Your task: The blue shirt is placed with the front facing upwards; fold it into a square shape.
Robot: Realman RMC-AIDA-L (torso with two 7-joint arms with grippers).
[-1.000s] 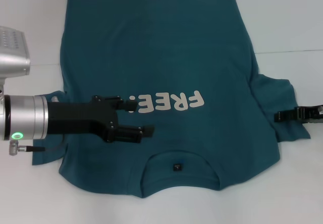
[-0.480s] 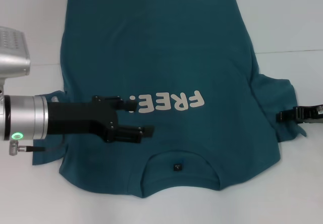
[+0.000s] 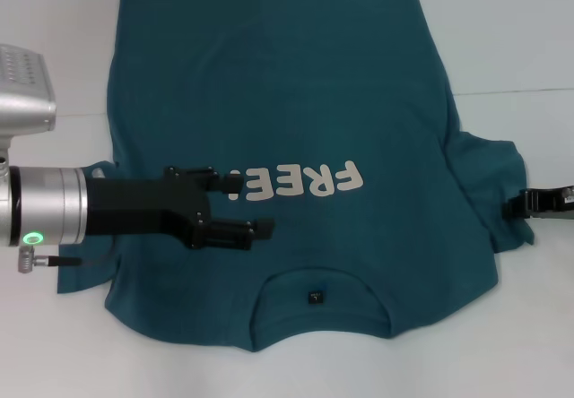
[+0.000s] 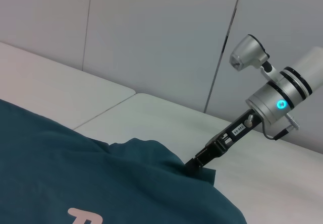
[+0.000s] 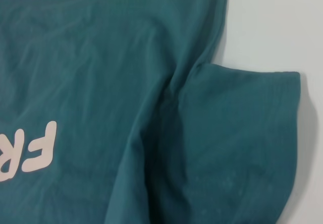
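Lying flat: shirt [image 3: 296, 129] on the white table [image 3: 520, 30], collar nearest, "FREE!" lettering [image 3: 296, 181] up.
Left gripper [image 3: 244, 205]: over the chest, jaws spread.
Right gripper [image 3: 523, 204]: at the right sleeve's edge; jaws closing.

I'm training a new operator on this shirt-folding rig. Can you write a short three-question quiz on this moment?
1. True or false: the blue shirt lies with its lettering facing up.
2. Which gripper is over the shirt's chest: (a) left gripper (b) right gripper?
3. Fill in: the right gripper is at the edge of the shirt's ____.

Key: 1 true; 2 a; 3 sleeve.
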